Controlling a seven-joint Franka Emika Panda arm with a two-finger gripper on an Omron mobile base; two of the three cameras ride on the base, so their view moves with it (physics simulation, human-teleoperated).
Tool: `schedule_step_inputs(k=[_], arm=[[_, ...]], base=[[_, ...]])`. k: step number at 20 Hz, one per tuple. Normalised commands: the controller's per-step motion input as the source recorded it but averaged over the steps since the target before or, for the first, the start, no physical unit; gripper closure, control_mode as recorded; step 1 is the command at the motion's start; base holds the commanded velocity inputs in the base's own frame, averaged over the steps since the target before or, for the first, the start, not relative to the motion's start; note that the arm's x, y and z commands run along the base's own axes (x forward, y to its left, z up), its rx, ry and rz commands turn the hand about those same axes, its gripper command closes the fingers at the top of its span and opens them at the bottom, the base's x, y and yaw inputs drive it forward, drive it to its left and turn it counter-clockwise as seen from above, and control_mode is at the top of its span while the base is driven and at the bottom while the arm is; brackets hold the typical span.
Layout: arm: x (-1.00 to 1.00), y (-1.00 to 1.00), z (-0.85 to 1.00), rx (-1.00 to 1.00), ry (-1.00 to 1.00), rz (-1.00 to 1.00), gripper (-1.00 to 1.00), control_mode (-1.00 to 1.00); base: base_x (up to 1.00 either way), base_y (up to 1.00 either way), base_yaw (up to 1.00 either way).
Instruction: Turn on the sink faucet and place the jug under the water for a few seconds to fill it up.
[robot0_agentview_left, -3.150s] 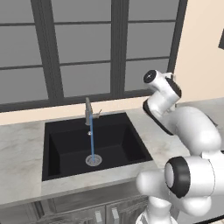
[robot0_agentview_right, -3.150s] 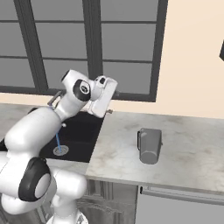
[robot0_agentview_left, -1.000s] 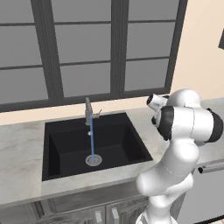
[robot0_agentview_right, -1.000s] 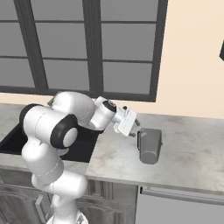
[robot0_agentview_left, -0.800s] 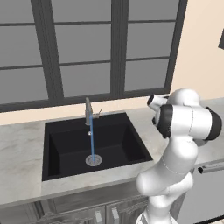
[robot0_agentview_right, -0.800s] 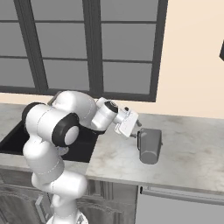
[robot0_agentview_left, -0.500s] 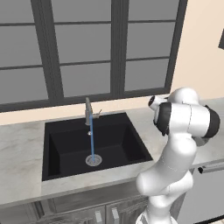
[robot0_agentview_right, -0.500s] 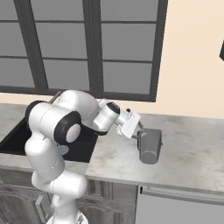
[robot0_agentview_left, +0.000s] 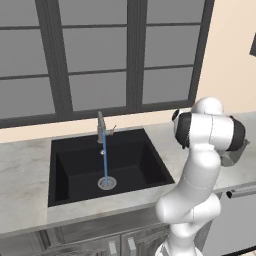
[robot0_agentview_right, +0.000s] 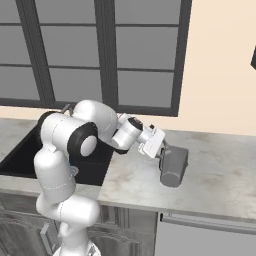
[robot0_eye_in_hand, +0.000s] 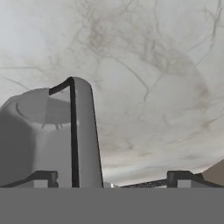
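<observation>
The grey metal jug (robot0_agentview_right: 173, 165) stands upright on the marble counter right of the sink (robot0_agentview_left: 75, 165). My gripper (robot0_agentview_right: 163, 150) is at its left side, low over the counter, jaws open and holding nothing. In the hand view the jug (robot0_eye_in_hand: 39, 135) looms at the left and its loop handle (robot0_eye_in_hand: 83, 131) lies between my two fingertips (robot0_eye_in_hand: 41, 178). I cannot tell whether they touch it. The sink faucet (robot0_agentview_left: 101, 128) stands at the back of the black sink, and a thin blue stream of water (robot0_agentview_left: 105, 160) runs straight down to the round drain (robot0_agentview_left: 106, 183).
Marble counter (robot0_agentview_right: 220, 175) stretches right of the jug, with a beige wall behind. A dark-framed window (robot0_agentview_left: 100, 55) runs along the back above the sink. My own arm (robot0_agentview_left: 200, 165) hides most of the jug in the left base view.
The arm has swung from above the sink to the right, and over the last second the open gripper has crept closer to the jug. The water keeps running.
</observation>
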Motion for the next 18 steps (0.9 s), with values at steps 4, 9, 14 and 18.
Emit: schedule_step_inputs(k=[4, 9, 14, 18], arm=[[0.0, -0.13, -0.13, 0.0, 0.0, -0.04, -1.0, -1.0], [0.0, -0.09, -0.09, 0.0, 0.0, -0.05, -1.0, -1.0], [-0.11, -0.08, -0.03, 0.0, 0.0, -0.07, 1.0, -1.0], [-0.32, -0.22, 0.0, 0.0, 0.0, -0.12, 1.0, -1.0]], base=[[0.0, 0.0, 0.0], [0.0, 0.0, 0.0], [0.0, 0.0, 0.0], [0.0, 0.0, 0.0]])
